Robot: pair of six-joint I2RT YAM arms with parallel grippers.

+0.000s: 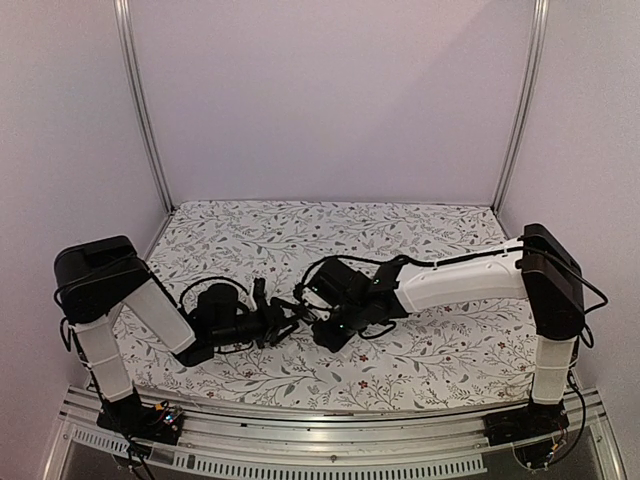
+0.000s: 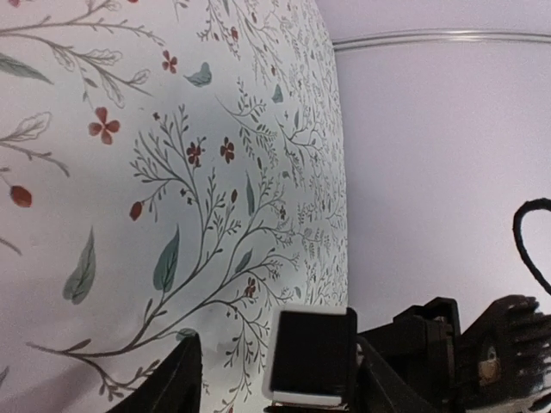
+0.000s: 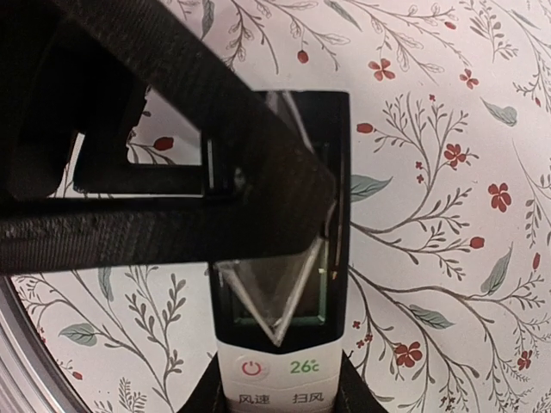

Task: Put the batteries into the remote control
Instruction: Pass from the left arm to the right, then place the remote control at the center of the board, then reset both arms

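Right gripper [image 3: 277, 394] is closed on the remote [image 3: 277, 372]. Its two dark fingers [image 3: 205, 394] press on the long sides of the white body, just below the red power button [image 3: 250, 368] and the green "26" mark. The remote faces the right wrist camera with its front side. Its dark display window [image 3: 336, 172] lies further along the body, away from the fingers. Across the upper part of this window passes a thick black bar [image 3: 172, 215], which looks like part of the other arm. A clear pointed piece [image 3: 275, 292] lies over the lower part of the display, and I cannot tell what it is.

In the left wrist view, the left gripper [image 2: 277, 385] is partly open around one end of the remote. That end shows as a dark rectangle with a white rim. One finger [image 2: 176, 387] stands apart from it, with cloth visible in the gap. The other finger is just beside it, and contact I cannot confirm.

From above, both grippers meet over the near middle of the floral cloth [image 1: 430, 360], and the remote is hidden between them. I cannot tell whether it touches the cloth.
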